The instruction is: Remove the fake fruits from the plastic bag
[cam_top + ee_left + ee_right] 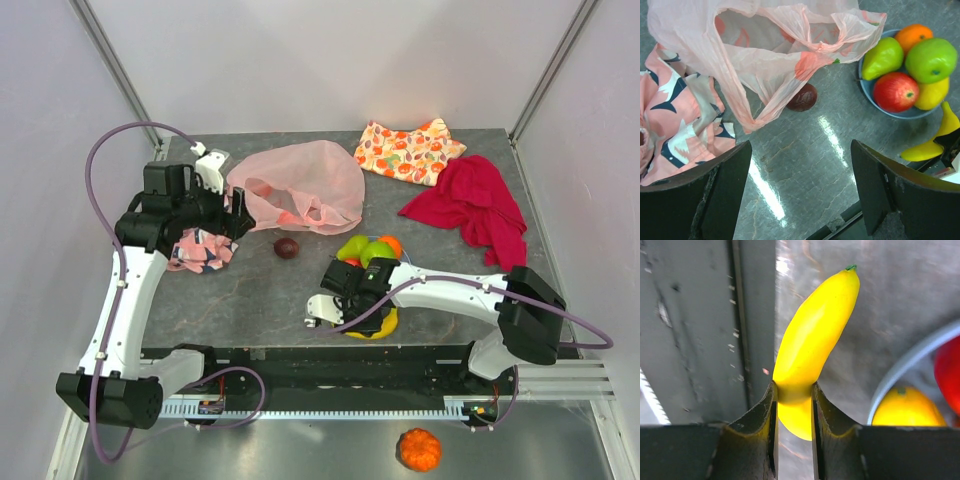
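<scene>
Left arm, right arm: white links, black joints noted; purple cables looped alongside; black bases bolted at table edge.

Free to pass over bare counter before plastic bag. Blocked left by patterned cloth, in middle by dark purple fruit, right by blue plate and right claw gripping banana.

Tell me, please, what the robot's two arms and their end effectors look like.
Both the left arm and the right arm have white links and chunky black joint housings. A greyish-purple cable loops loosely along each one. The left end effector and the right end effector each carry two black, flat-faced fingers with scuffed edges. I see no legible markings.
</scene>
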`<state>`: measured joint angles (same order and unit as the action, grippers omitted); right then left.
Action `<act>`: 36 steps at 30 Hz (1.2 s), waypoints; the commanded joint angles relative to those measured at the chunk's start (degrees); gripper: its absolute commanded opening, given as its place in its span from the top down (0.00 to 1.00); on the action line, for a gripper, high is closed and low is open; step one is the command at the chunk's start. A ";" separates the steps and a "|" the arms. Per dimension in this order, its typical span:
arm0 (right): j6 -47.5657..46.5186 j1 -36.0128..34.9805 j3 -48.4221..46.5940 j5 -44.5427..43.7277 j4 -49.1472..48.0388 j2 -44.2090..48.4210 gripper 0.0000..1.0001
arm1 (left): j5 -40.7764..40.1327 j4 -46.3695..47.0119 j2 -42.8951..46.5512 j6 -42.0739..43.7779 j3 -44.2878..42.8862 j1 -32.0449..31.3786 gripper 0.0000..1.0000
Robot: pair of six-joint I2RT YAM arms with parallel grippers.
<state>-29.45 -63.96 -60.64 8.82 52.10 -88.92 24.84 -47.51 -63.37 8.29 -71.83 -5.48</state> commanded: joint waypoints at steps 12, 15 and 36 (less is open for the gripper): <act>-5.08 2.70 -4.57 -8.46 6.44 0.86 0.87 | 5.48 1.63 -2.98 -2.85 -4.11 0.38 0.13; -7.37 6.64 -9.12 -9.86 8.81 -1.94 0.90 | 5.66 1.72 -2.90 -2.76 -3.49 0.38 0.13; -18.36 11.76 -8.09 -14.71 2.05 -7.93 0.78 | 6.45 2.86 -6.58 -3.20 -4.02 0.73 0.13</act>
<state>-46.39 -52.84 -69.84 -4.03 57.58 -97.03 30.15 -46.50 -69.34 6.81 -73.78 -5.17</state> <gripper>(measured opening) 0.295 0.870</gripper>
